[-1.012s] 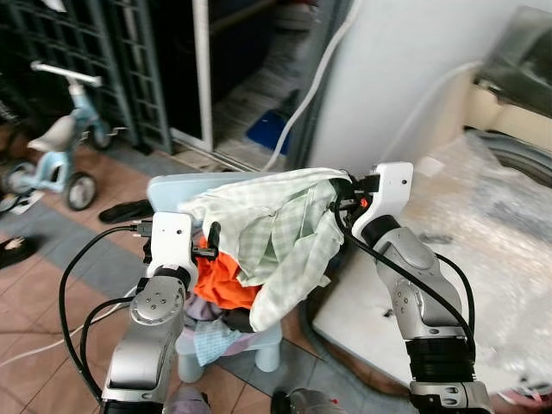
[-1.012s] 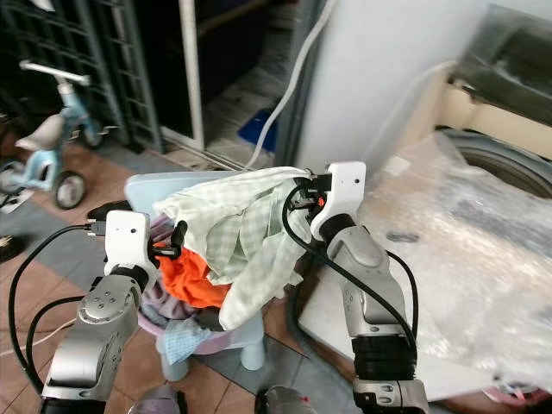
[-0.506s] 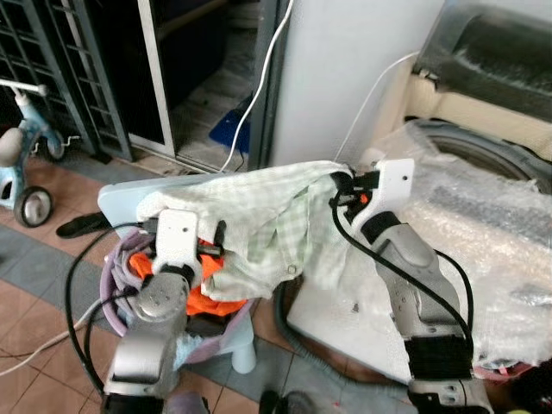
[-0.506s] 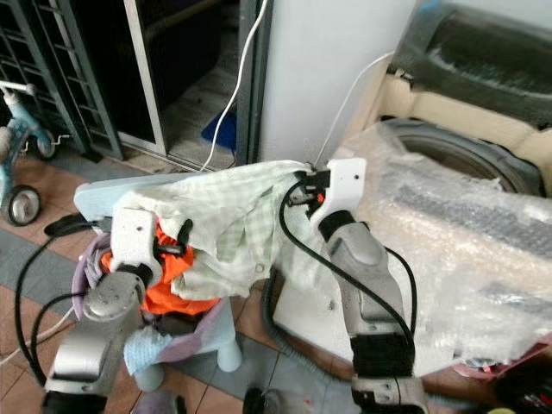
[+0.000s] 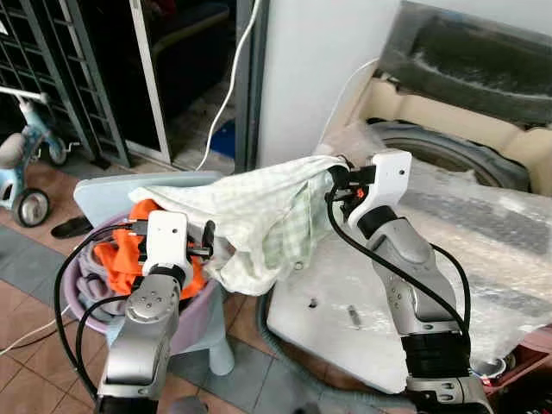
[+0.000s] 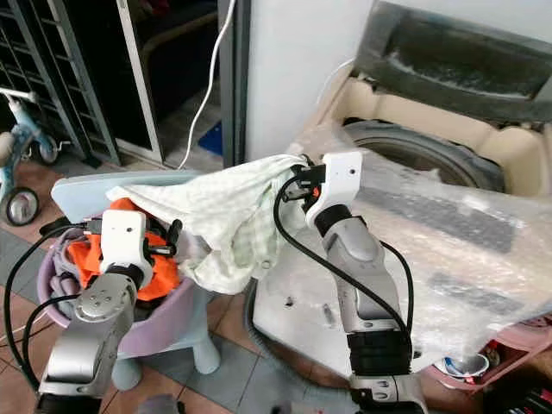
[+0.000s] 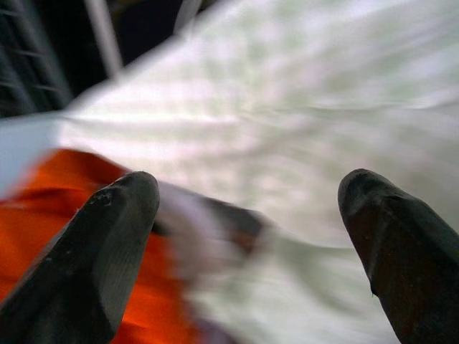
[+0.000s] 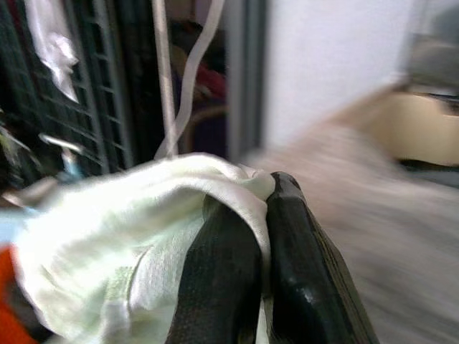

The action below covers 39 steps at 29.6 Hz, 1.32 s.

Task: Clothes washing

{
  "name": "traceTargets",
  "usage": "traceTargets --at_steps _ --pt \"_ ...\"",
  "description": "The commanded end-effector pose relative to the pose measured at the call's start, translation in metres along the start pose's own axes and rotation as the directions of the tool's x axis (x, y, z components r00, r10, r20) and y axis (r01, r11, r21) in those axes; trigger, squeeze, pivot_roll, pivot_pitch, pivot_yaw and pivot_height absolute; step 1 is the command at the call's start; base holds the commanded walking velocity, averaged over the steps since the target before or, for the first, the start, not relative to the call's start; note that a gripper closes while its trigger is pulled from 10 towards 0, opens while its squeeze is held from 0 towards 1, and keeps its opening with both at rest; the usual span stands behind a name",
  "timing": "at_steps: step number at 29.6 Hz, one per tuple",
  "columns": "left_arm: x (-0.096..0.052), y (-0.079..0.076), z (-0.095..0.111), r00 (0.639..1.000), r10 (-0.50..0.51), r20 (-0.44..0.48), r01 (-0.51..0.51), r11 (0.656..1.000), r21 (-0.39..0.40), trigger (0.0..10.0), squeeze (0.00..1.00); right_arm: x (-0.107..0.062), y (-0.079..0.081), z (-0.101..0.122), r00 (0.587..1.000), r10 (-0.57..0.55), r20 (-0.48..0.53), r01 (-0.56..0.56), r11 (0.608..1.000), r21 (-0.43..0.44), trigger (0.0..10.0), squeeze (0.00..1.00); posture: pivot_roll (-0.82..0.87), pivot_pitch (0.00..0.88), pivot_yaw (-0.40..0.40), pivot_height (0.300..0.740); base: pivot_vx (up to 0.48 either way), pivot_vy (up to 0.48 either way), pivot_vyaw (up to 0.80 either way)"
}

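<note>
Cloth, light and limp: a green-checked shirt [image 5: 259,216] is pinched at one bunched edge by the right pincer [image 8: 262,215] and drapes over the laundry basket [image 5: 203,310]. The left pincer [image 7: 244,236] is spread (nothing held). A second hold would limit trailing.

This is the laundry corner of a lived-in home, likely a back porch or utility area. A top-loading washing machine [image 5: 448,155] stands open against a white wall [image 5: 319,78], its lid [image 5: 470,60] raised and its top draped in clear plastic wrap [image 5: 483,233]. Beside it a lilac laundry basket [image 5: 203,306] heaped with clothes sits on a small pale blue stool [image 5: 103,190]. The floor is terracotta and grey tile [image 5: 34,285]. A child's tricycle [image 5: 26,168] is parked by a dark metal grille [image 5: 52,69], a sandal [image 5: 67,228] lies on the tiles, and a white hose [image 5: 228,78] hangs down the doorway.
</note>
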<state>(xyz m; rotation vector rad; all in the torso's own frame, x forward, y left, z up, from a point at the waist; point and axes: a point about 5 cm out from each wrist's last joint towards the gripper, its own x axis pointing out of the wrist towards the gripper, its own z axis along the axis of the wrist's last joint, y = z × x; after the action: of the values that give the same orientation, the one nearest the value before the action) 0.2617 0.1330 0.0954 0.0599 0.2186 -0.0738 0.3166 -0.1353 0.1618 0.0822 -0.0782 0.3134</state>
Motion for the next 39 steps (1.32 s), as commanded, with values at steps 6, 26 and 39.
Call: traceTargets --at_steps 6,26,39 --pt "0.001 0.005 0.002 1.0 0.01 0.007 -0.01 1.0 0.024 10.0 0.0 0.008 -0.004 0.017 0.997 -0.014 0.074 0.016 1.0 -0.022 10.0 0.0 0.0 0.0 -0.056 0.74 0.0 -0.299 0.0" --pt "0.002 0.016 0.013 0.996 0.06 0.073 -0.055 0.996 -0.069 10.0 0.0 0.015 -0.002 0.026 0.994 0.037 0.106 -0.028 0.995 -0.091 10.0 0.0 0.0 0.0 -0.047 0.74 0.015 -0.101 0.0" --pt "0.001 0.017 0.013 0.995 0.069 0.078 -0.061 0.993 -0.101 10.0 0.0 0.03 -0.003 0.044 0.984 0.094 0.149 -0.07 0.985 -0.158 10.0 0.0 0.01 0.0 -0.052 0.74 0.38 0.081 -0.56"
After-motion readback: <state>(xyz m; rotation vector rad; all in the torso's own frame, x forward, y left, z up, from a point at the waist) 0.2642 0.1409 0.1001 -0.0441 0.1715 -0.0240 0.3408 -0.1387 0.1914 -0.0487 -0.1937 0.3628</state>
